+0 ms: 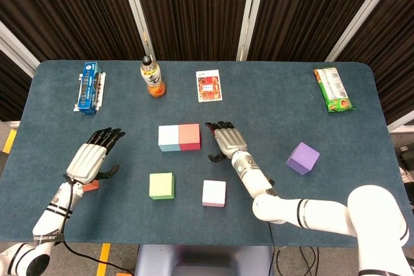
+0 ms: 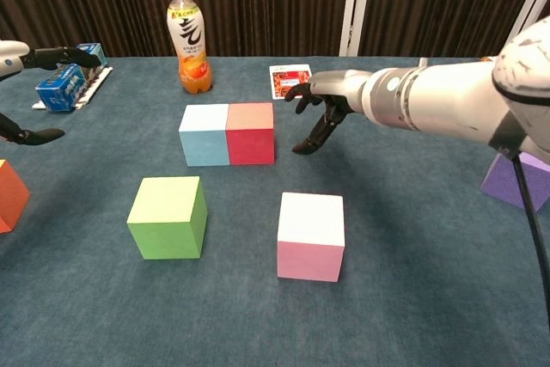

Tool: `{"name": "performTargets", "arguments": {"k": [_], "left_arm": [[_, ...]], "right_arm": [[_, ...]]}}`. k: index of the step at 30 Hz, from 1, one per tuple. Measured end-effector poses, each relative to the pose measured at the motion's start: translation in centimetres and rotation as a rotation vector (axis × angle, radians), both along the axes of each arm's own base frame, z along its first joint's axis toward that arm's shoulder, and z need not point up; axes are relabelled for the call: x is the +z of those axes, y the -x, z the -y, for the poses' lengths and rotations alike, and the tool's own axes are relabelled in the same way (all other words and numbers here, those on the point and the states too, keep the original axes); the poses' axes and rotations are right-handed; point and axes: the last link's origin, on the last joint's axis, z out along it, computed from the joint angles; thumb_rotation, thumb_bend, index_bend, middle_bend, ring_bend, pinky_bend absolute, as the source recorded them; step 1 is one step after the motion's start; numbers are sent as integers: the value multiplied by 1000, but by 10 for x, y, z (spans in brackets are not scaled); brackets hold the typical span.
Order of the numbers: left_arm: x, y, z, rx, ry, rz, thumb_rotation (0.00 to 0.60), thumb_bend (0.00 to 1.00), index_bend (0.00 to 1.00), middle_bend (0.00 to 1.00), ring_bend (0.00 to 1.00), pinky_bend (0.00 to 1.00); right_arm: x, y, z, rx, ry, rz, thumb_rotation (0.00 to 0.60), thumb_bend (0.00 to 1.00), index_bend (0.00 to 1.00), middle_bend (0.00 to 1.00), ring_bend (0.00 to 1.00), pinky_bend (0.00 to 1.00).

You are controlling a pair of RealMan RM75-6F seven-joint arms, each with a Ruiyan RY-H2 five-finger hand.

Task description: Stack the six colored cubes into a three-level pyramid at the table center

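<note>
My right hand [image 1: 228, 141] hangs released just right of the touching blue cube [image 1: 169, 138] and red cube [image 1: 189, 136]; left hand [image 1: 91, 157] released over orange cube [image 1: 90, 185]. Green cube [image 1: 162, 185], pink cube [image 1: 214, 193], purple cube [image 1: 303, 158] stand apart, six cubes total.

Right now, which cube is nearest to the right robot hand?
The red cube, joined to the light blue cube; the right robot hand is open just beside it.

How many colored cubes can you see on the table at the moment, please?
6: blue cube touching red cube centrally, green cube, pink cube, purple cube, orange cube partly hidden beneath left robot hand.
</note>
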Motion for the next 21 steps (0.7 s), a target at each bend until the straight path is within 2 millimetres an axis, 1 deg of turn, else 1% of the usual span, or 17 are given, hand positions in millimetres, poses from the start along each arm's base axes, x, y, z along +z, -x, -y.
{"name": "performTargets", "arguments": {"k": [9,14,21], "left_arm": [[3,2,0,5,-8,0,600,338,95,50,6,89],[3,3,1,6,-5,0,600,338,95,50,6,90],[3,4,2,2,-4,-2,600,337,95,49,6,90]], "right_arm": [[-10,-4,-11,-12,-53,75,600,381,88,216,10,116],[-15,-9,-19,0,-80,96,600,381,85,216,9,115],[-18,-11,-27,5,-96,105,600,381,83,216,9,116]]}}
